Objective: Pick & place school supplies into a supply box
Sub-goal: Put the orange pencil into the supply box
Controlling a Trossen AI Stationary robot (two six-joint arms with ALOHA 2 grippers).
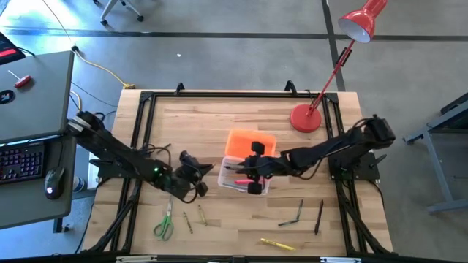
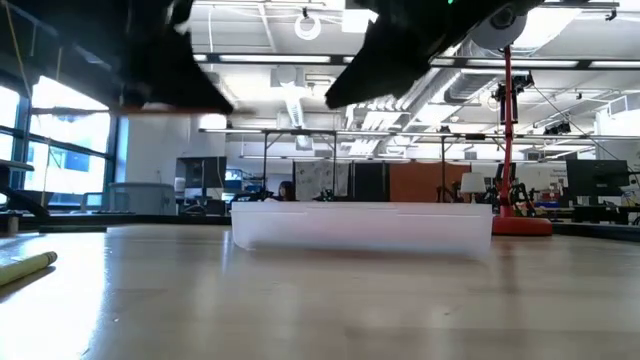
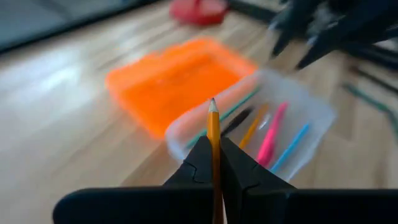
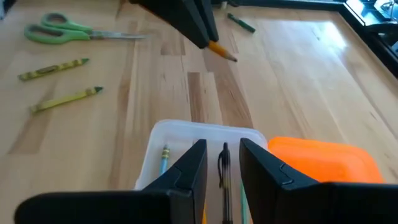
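The clear supply box [image 1: 235, 177] sits mid-table with its orange lid [image 1: 251, 143] lying flat against its far side. Pink, blue, orange, green and black pens [image 3: 272, 134] lie inside it. My left gripper [image 3: 213, 146] hovers just left of the box [image 3: 292, 124], shut on an orange pencil [image 3: 213, 124]. My right gripper [image 4: 222, 152] hangs open over the box [image 4: 186, 132], with a black pen [image 4: 222, 167] in the box below the gap between its fingers. Green-handled scissors [image 1: 164, 223] and loose pencils [image 1: 292, 215] lie flat near the table's near edge. My left gripper pinches the orange pencil between its two fingers, which lie along the pencil. The sharpened tip [image 3: 212, 106] sticks out past the fingertips toward the box. The pencil is lifted clear of the table, its tip [image 4: 227, 56] slanting slightly down.
A red lamp base [image 1: 306, 118] stands on the table's far right part, its stem leaning beyond the far edge. Two yellow crayons [image 4: 65, 98] lie beside the scissors [image 4: 59, 30]. A yellow pencil [image 1: 278, 243] lies at the near edge. A black frame [image 1: 219, 93] borders the table.
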